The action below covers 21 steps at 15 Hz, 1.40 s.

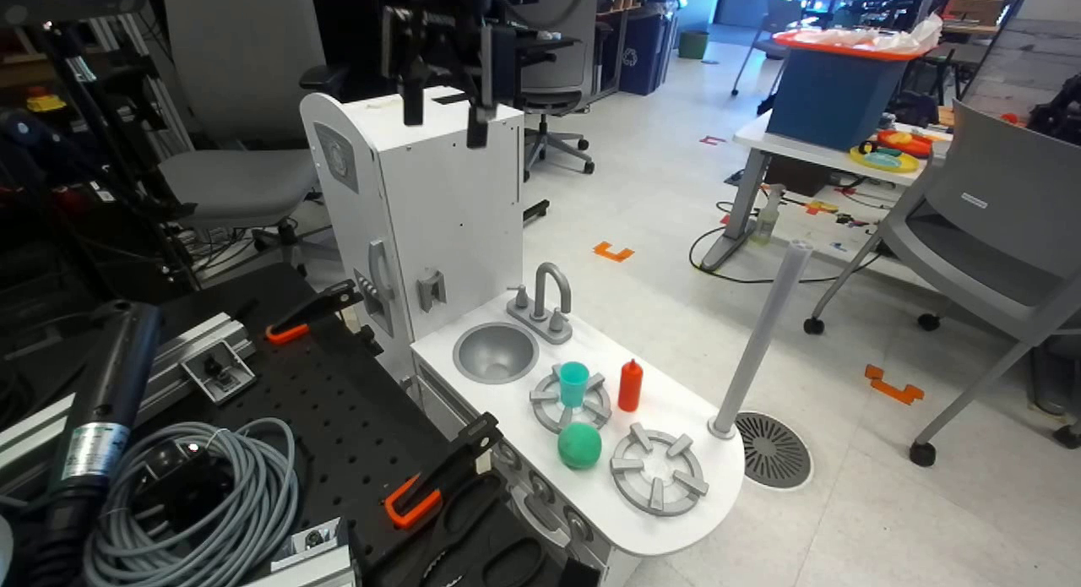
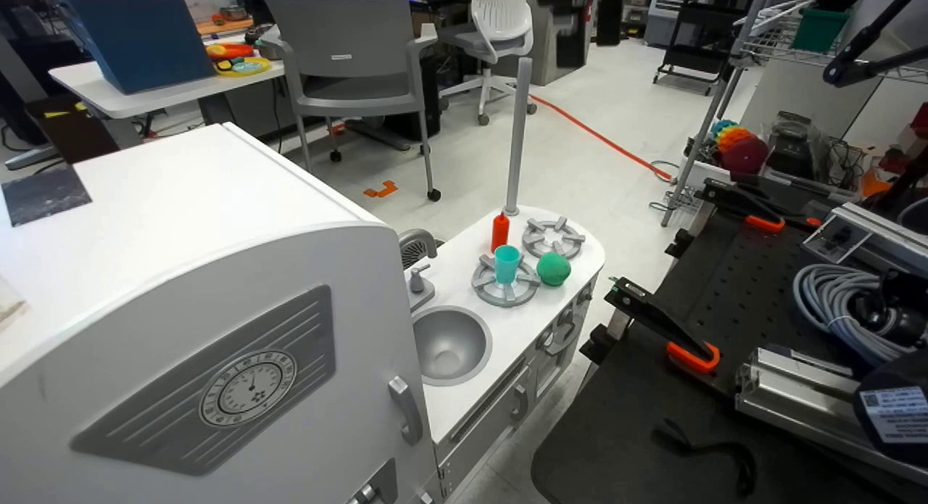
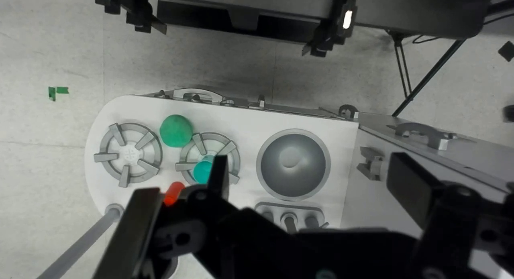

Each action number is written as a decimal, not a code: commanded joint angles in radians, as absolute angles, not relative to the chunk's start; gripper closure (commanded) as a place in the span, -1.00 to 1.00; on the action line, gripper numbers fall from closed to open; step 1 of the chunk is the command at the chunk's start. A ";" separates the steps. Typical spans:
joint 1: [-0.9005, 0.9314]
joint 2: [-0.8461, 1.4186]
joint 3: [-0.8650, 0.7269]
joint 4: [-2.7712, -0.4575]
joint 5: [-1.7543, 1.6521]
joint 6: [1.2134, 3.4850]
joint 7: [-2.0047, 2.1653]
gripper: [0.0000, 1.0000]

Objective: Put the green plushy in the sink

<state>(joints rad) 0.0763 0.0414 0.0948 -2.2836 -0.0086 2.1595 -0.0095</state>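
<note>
Green plushy [image 3: 176,131] sits at left in my wrist view, on the counter [image 3: 249,138] between two burners [image 3: 146,166], near its front edge. Next I see the cup [image 3: 202,172], upright on one burner, its inside too small to read; then the sink [image 3: 292,176], bare metal floor showing. In an exterior view my gripper [image 1: 445,118] hangs high, fingers [image 1: 478,129] spread wide, only air between them.

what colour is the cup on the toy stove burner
Turquoise; the cup shows best in an exterior view, where its side is in plain sight.
</note>
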 commanded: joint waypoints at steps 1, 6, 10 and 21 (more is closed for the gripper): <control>0.032 0.223 0.047 -2.234 0.011 2.285 -0.071 -1.00; -0.047 0.480 0.036 -2.110 0.101 2.424 -0.142 -1.00; -0.040 0.670 0.005 -1.997 0.047 2.439 -0.073 -1.00; 0.053 1.104 -0.115 -1.639 -0.063 2.300 0.115 -1.00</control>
